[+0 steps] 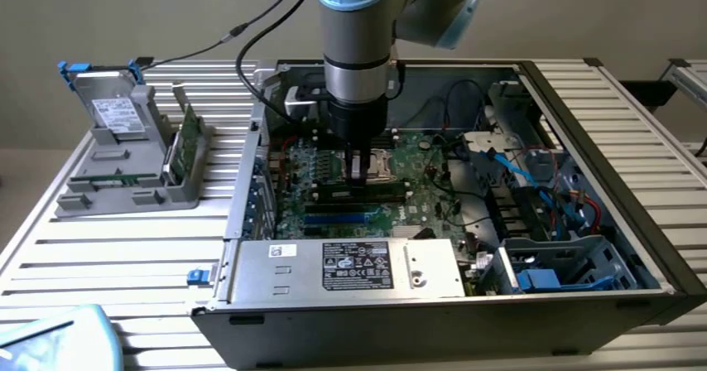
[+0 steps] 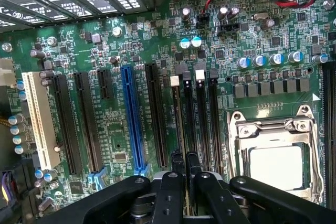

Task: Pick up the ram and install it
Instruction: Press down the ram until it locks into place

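The black gripper (image 2: pixel 185 167) pinches the ram (image 2: pixel 178 124) edge-on, its jaws close together. The ram stands in a memory slot (image 2: pixel 190 119) beside the CPU socket (image 2: pixel 273 156), perhaps not yet pushed fully down.

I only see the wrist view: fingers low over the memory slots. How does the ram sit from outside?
Observer: In the exterior view the ram lies lengthwise along the slots, gripped from above by the fingers, and it looks level.
Operator: What's on the table outside the case?
Observer: A grey holder at the exterior view's left, with a hard drive and a green card standing in it.
Operator: Is the arm leaning?
Observer: No, the arm comes straight down into the open case.
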Tool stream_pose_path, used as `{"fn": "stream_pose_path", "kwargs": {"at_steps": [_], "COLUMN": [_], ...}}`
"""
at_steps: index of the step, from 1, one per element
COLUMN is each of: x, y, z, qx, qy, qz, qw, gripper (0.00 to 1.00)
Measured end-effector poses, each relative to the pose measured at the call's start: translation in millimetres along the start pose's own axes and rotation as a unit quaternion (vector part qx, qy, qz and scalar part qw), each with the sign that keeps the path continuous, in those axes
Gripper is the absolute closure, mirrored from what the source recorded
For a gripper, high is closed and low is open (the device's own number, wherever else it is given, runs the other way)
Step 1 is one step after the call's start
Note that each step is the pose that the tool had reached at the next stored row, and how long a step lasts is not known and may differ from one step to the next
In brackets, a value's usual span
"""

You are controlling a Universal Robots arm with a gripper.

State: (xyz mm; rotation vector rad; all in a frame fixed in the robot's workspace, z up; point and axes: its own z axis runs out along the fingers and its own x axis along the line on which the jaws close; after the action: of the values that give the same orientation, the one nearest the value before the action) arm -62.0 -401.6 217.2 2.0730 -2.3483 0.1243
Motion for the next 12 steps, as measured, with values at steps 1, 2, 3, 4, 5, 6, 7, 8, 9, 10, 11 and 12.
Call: {"fn": "stream_pose_path", "kwargs": {"at_steps": [1, 2, 3, 4, 5, 6, 7, 8, 9, 10, 11, 12], "x": [0.0, 0.0, 0.0, 0.0, 0.0, 0.0, 0.0, 0.0, 0.0, 0.0, 0.0, 0.0], "y": [0.0, 0.0, 0.0, 0.0, 0.0, 0.0, 0.0, 0.0, 0.0, 0.0, 0.0, 0.0], "z": [-0.1, -0.1, 0.0, -0.1, -0.1, -0.1, -0.1, -0.1, -0.1, -0.1, -0.1, -0.1], "qx": [-0.0001, -0.0001, -0.0001, -0.0001, -0.0001, -0.0001, -0.0001, -0.0001, -0.0001, -0.0001, -0.0001, -0.0001], "qy": [0.0001, 0.0001, 0.0, 0.0001, 0.0001, 0.0001, 0.0001, 0.0001, 0.0001, 0.0001, 0.0001, 0.0001], "qz": [0.0, 0.0, 0.0, 0.0, 0.0, 0.0, 0.0, 0.0, 0.0, 0.0, 0.0, 0.0], "qw": [1.0, 1.0, 1.0, 1.0, 1.0, 1.0, 1.0, 1.0, 1.0, 1.0, 1.0, 1.0], "gripper": [0.86, 0.86, 0.86, 0.86, 0.86, 0.86, 0.86, 0.86, 0.86, 0.86, 0.86, 0.86]}}
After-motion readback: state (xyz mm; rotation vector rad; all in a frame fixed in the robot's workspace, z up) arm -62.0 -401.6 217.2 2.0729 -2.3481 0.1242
